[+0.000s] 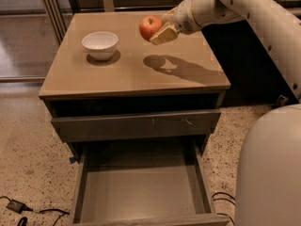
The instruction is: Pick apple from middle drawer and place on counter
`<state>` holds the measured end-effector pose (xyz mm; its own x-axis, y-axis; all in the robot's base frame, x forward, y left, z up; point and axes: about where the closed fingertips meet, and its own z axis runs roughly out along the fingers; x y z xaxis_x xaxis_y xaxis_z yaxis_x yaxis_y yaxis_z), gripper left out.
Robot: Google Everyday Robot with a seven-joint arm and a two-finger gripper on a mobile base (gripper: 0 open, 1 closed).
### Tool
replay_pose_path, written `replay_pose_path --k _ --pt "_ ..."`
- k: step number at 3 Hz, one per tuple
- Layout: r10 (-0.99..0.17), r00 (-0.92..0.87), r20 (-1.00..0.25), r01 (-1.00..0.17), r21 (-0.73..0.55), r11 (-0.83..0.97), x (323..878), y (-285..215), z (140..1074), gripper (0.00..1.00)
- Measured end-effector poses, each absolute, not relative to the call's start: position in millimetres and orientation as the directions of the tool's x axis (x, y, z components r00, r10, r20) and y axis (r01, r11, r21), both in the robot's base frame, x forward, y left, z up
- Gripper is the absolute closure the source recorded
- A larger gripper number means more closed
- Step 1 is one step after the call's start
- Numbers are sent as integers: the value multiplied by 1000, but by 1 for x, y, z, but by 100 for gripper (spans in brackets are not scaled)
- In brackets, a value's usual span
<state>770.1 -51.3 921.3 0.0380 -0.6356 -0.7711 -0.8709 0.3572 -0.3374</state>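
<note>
The red apple is held in the air above the tan counter, its shadow falling on the counter below and to the right. My gripper reaches in from the upper right and is shut on the apple, its pale fingers beside and under it. The middle drawer is pulled open at the bottom of the view and its flat floor holds nothing.
A white bowl stands on the counter's left part. A closed grey drawer front sits above the open drawer. Speckled floor lies on both sides, with black cables at the lower left. The robot's white body fills the lower right.
</note>
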Motion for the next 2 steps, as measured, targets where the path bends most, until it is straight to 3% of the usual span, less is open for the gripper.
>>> replay_pose_path --k 2 --pt "-757 3 -654 -950 -238 201 743 -65 909 100"
